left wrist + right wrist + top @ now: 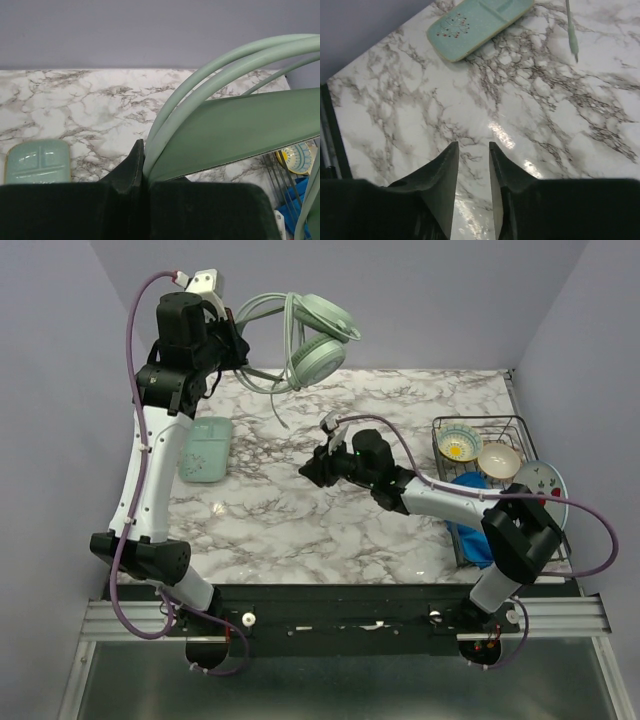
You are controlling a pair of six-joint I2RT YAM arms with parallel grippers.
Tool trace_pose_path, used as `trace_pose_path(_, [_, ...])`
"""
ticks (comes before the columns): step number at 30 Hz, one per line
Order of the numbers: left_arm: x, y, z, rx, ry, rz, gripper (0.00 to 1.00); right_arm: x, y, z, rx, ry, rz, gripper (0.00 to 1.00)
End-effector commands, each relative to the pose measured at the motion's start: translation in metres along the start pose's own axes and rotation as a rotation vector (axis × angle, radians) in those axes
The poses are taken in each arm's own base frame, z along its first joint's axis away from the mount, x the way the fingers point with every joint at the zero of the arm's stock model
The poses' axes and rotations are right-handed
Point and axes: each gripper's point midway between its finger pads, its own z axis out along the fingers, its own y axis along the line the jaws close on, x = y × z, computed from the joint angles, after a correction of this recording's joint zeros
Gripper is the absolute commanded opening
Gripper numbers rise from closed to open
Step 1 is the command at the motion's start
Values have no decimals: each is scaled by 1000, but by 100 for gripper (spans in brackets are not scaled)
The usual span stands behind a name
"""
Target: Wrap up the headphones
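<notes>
My left gripper (236,346) is raised high at the back left and is shut on the pale mint-green headphones (320,335), gripping the headband. The two ear cups hang to its right, above the table. In the left wrist view the jaws (142,152) pinch the wide headband (240,125) together with loops of the thin cable (200,82). The cable's loose end (283,420) dangles over the table; its plug shows in the right wrist view (573,42). My right gripper (310,468) hovers low over mid-table, slightly open and empty (473,146).
A flat mint-green divided plate lies on the marble table at the left; it also shows in both wrist views (475,22) (37,160). A wire dish rack (482,425) with two bowls, a plate (545,485) and a blue cloth (468,525) stand at the right.
</notes>
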Motion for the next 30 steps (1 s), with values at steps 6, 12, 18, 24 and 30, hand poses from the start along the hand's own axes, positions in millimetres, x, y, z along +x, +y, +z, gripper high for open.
trace_pose_path(6, [-63,-27,-48,81,-222,32,0,-88,-20,-33,159,-251,-206,77])
trace_pose_path(12, [-66,-32,-59,84,-241,79,0,-141,-30,-34,221,-333,-311,88])
trace_pose_path(18, [-67,-40,-71,84,-254,131,0,-147,-56,-28,338,-348,-273,88])
trace_pose_path(24, [-66,-55,-83,120,-258,150,0,-141,-54,-5,282,-338,-254,87])
trace_pose_path(30, [-62,-68,-96,171,-246,152,0,-147,-60,4,283,-364,-248,85])
